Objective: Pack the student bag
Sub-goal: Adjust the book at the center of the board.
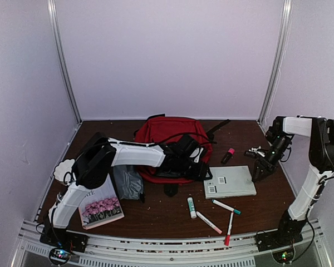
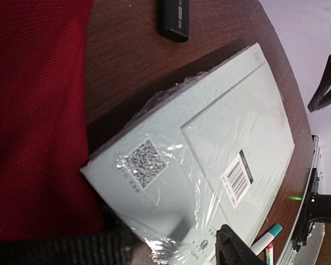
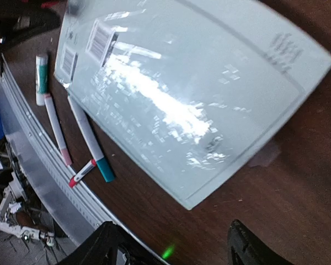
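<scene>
Markers (image 1: 209, 222), 3 of them, lay nearest you by the table's (image 1: 156, 214) front edge. Your right gripper (image 1: 258, 173) hovered, jaws spread and empty, just beside the wrapped book's (image 1: 229, 182) right edge. Your left gripper (image 1: 203, 171) sat between book and student bag (image 1: 167, 133); its grip, I couldn't tell. That red bag lay back-centre, left of the book.
</scene>
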Robot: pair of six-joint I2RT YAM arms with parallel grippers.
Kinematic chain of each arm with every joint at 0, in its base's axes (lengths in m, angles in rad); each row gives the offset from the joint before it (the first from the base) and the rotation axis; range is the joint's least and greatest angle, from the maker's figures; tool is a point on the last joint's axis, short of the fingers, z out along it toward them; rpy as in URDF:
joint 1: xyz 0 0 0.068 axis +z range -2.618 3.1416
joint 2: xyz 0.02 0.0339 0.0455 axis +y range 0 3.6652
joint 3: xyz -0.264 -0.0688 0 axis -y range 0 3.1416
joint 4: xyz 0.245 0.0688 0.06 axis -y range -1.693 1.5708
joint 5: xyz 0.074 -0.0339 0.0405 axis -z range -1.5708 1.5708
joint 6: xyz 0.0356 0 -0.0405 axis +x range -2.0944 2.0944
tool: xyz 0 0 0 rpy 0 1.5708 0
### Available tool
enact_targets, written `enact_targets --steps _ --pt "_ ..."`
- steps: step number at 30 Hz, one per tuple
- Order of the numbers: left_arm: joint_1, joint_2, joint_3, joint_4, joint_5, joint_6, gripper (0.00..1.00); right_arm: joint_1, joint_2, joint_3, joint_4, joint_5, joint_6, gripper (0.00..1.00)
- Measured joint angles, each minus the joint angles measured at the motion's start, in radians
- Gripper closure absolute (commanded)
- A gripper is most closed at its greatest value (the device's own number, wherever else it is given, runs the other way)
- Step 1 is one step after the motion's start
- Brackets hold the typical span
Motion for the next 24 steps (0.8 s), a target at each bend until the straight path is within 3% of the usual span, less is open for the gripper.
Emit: enact_targets --steps 13,24 --pt "0.016 -0.101 -0.137 0.02 -0.011 -0.128 0.43 -0.047 0.074 0.039 0.291 0.003 0.28 0.28" --pt "0.03 -0.065 -0.116 0.047 0.063 -0.174 0.44 0.026 0.153 0.04 0.306 -0.06 0.308 0.36"
